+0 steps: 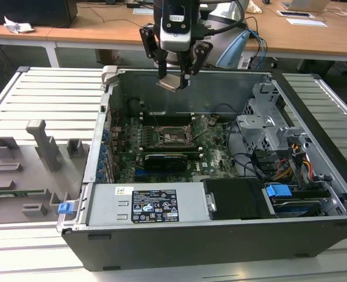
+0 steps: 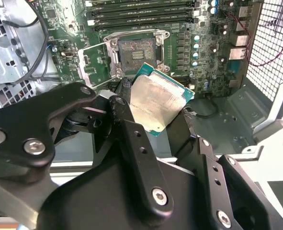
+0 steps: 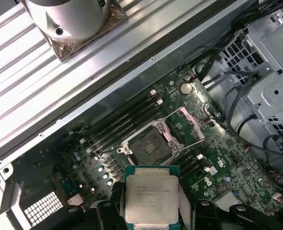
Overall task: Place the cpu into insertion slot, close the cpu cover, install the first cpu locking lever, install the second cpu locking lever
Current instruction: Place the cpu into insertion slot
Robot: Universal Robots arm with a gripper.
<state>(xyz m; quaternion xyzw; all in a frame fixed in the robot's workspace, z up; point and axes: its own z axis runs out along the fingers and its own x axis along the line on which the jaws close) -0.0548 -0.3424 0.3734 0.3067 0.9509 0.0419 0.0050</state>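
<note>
The gripper [image 1: 174, 74] hangs over the open computer case [image 1: 220, 244]. Its 2 fingers are clenched on opposite edges of the cpu [image 3: 148, 199], high above the motherboard [image 3: 227, 163] and well apart from the insertion slot [image 3: 151, 146]. The exterior view shows the chip tilted in the grasp. Lowered askew or rotated off the socket's outline, it could ride the metal rim or crush contacts. The cpu cover [image 3: 193, 123] stands swung open beside the slot, where a corner could catch. The cpu is a flat square with a dull silver lid and a green border.

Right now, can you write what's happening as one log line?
gripper: shut on cpu | cpu: held over case, not in slot | slot: empty | cover: open
</note>
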